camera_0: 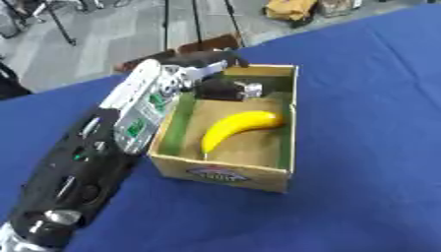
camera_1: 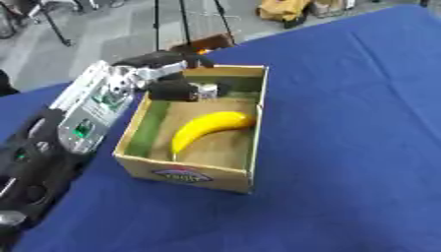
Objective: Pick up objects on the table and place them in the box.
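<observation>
**Banana in the box, left hand over the far corner**

Left eye view: the banana (camera_0: 237, 126) lies on the floor of the box (camera_0: 226, 173), curving toward two o'clock. The left hand (camera_0: 220, 78) reaches over the rim at eleven o'clock, fingers open, holding nothing I can make out.

Right eye view: the blue table (camera_1: 344, 147) shows nothing else to collect. The banana is probably light, soft-skinned and easily bruised; best held round its middle.
</observation>
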Available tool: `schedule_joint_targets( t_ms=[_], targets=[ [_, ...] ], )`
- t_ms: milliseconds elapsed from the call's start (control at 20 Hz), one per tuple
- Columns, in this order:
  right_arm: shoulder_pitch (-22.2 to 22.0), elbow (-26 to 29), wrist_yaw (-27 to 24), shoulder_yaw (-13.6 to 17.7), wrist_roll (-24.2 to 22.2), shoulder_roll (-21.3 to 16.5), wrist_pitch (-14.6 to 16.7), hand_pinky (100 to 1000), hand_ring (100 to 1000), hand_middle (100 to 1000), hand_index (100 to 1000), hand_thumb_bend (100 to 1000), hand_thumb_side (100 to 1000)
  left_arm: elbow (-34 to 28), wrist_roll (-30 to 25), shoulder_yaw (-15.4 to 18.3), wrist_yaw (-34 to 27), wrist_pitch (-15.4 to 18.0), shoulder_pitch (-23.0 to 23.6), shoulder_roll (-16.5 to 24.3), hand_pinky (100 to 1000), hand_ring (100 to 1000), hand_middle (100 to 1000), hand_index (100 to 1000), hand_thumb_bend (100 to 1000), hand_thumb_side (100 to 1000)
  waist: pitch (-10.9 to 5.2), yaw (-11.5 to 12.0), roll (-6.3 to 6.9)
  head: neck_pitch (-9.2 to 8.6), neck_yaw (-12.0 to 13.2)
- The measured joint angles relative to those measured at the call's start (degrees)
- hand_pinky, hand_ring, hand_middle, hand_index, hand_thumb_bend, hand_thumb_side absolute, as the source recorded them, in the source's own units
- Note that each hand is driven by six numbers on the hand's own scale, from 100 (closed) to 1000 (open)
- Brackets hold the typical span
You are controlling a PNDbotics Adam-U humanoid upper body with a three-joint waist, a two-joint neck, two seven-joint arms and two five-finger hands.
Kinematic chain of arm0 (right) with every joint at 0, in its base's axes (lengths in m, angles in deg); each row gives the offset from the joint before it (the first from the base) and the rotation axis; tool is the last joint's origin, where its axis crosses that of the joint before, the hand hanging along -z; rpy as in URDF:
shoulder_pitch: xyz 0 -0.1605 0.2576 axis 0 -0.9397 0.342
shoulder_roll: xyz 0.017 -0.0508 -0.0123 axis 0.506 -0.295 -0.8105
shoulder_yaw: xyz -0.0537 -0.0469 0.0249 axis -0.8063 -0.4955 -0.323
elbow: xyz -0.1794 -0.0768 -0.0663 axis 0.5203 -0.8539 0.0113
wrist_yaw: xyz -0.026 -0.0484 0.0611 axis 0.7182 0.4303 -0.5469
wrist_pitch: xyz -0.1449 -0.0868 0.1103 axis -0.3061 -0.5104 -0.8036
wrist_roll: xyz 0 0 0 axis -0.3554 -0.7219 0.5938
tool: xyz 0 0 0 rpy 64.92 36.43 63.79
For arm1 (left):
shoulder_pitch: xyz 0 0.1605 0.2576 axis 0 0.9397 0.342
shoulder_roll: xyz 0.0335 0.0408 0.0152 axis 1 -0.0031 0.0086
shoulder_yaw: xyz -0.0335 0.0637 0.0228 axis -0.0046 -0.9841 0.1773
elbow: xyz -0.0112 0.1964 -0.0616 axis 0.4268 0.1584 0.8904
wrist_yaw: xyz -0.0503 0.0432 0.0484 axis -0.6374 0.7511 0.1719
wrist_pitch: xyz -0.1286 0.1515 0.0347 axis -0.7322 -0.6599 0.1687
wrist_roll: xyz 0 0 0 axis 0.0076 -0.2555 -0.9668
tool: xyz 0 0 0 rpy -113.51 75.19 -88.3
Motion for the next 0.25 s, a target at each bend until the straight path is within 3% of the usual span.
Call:
schedule_joint_targets(
  t_ms=[100,250],
  targets=[
    [-0.02,0.00,0.00,0.06,0.09,0.00,-0.07,719,864,835,912,100,1000,-1.93,1.35,0.71,-1.65,-0.31,0.40,0.46,1000,1000,985,1000,412,1000,-0.02,0.10,-0.08,0.05,-0.23],
    [-0.06,0.00,0.00,0.31,0.16,0.00,-0.11,718,864,836,912,100,1000,-5.21,3.64,2.05,-4.19,-0.49,0.92,1.39,1000,1000,960,1000,269,1000,-0.08,0.46,-0.40,0.08,-0.56]
  ],
)
